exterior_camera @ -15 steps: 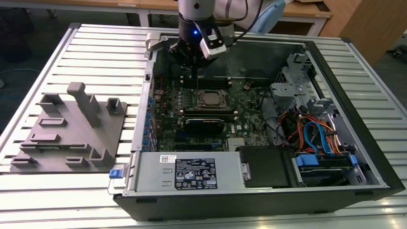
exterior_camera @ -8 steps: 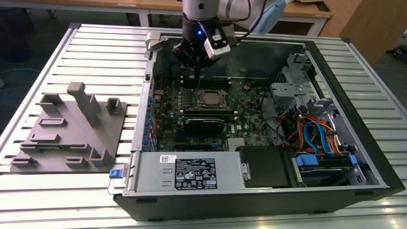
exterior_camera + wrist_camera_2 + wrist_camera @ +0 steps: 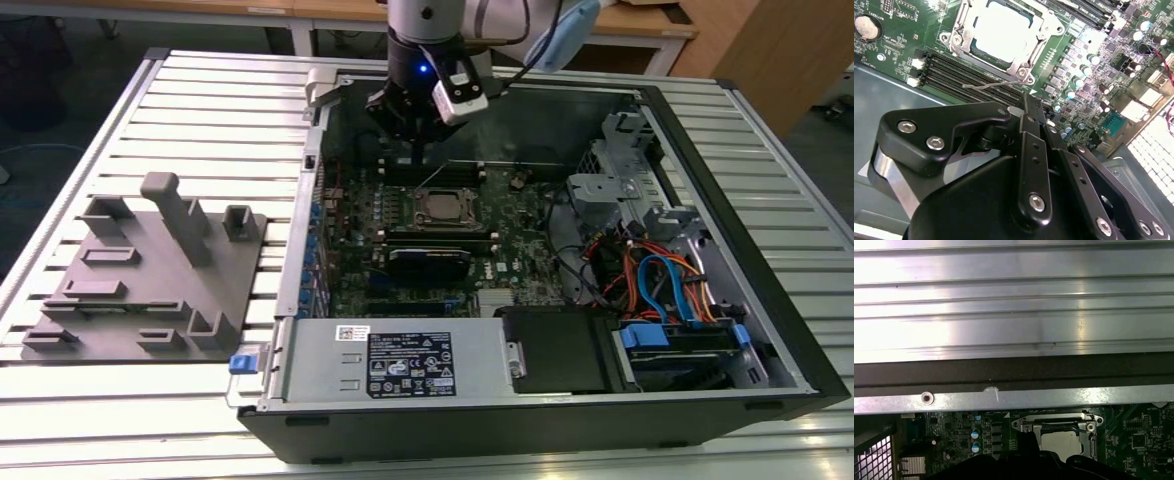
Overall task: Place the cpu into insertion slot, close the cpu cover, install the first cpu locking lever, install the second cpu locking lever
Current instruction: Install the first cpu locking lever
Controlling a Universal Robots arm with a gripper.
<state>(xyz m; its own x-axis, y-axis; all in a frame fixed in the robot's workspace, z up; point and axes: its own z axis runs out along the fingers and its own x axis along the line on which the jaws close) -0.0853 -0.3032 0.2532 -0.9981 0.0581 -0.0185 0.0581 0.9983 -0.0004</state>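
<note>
An open computer case (image 3: 534, 425) lies on a slatted table (image 3: 134, 420), with a fixture block (image 3: 147, 290) beside it on the exterior view's left. Inside, the motherboard (image 3: 514, 262) fills the case's left half. The cpu (image 3: 437, 208) sits on its far part, framed by the cpu cover (image 3: 1026, 62), with memory slots (image 3: 430, 240) on its near and far sides. The gripper (image 3: 422, 165) hangs just beyond the cpu. A power supply (image 3: 387, 365) lines the near wall, with drive bays (image 3: 681, 345) to its right.
</note>
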